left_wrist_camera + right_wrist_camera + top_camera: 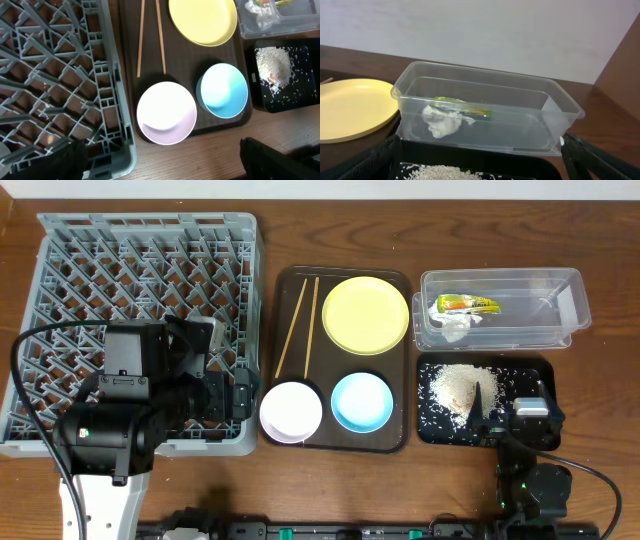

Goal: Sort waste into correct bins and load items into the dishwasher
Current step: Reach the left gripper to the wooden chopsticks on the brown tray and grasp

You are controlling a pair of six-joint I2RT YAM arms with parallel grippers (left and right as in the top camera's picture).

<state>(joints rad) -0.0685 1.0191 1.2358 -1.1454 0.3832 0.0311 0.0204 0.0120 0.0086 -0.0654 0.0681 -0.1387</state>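
Observation:
The grey dish rack (60, 240) fills the left side. My left gripper (243, 392) hangs open and empty over its front right corner (165, 165), just left of the white-pink bowl (291, 412) (166, 112). The light blue bowl (361, 401), yellow plate (365, 315) and two chopsticks (300, 325) lie on the brown serving tray (325, 360). The clear tub (520, 305) holds the snack wrapper (465, 107) and the tissue (440, 122). The black tray (530, 370) holds the crumbs (455, 387). My right gripper (505, 412) is open and empty at its front edge (480, 170). The white cup does not show clearly.
The left arm's body covers the front of the rack. The right arm's base sits at the table's front right edge. Bare wooden table runs along the front, below the brown tray. A wall stands behind the clear tub.

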